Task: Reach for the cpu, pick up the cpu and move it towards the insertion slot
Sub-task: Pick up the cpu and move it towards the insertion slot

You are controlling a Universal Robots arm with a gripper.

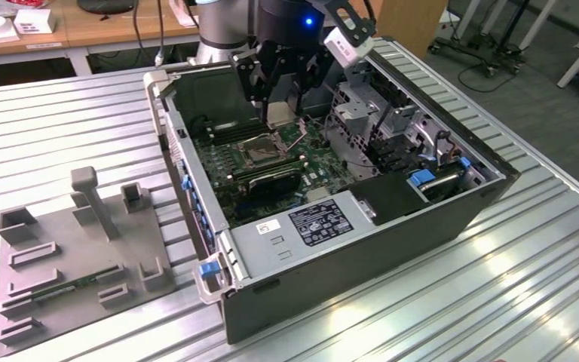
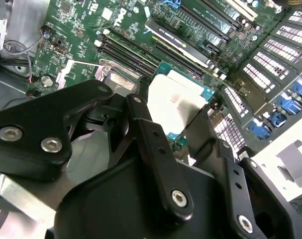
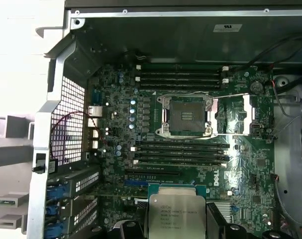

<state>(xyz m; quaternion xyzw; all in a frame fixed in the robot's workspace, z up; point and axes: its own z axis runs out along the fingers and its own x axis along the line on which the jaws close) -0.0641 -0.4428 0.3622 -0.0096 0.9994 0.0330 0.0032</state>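
My gripper [image 1: 280,105] is shut on the cpu [image 1: 281,113], a thin pale silvery square that hangs inside the open computer case, above the motherboard. In the second wrist view the black fingers [image 2: 141,117] sit on two opposite edges of the cpu [image 2: 173,97]. The insertion slot [image 1: 264,151] is a square socket with a shiny metal frame and a dark centre, lying on the green board a little below and towards the exterior view's left of the chip. In the first wrist view the cpu [image 3: 176,211] is well apart from the insertion slot [image 3: 185,115], with black memory slots between them.
Long black memory slots [image 3: 180,77] flank the socket on two sides. The case wall [image 1: 174,132], a metal drive cage [image 1: 370,113] and the power supply [image 1: 315,222] box in the board. A grey fixture stand [image 1: 78,249] sits on the ribbed table at the exterior view's left.
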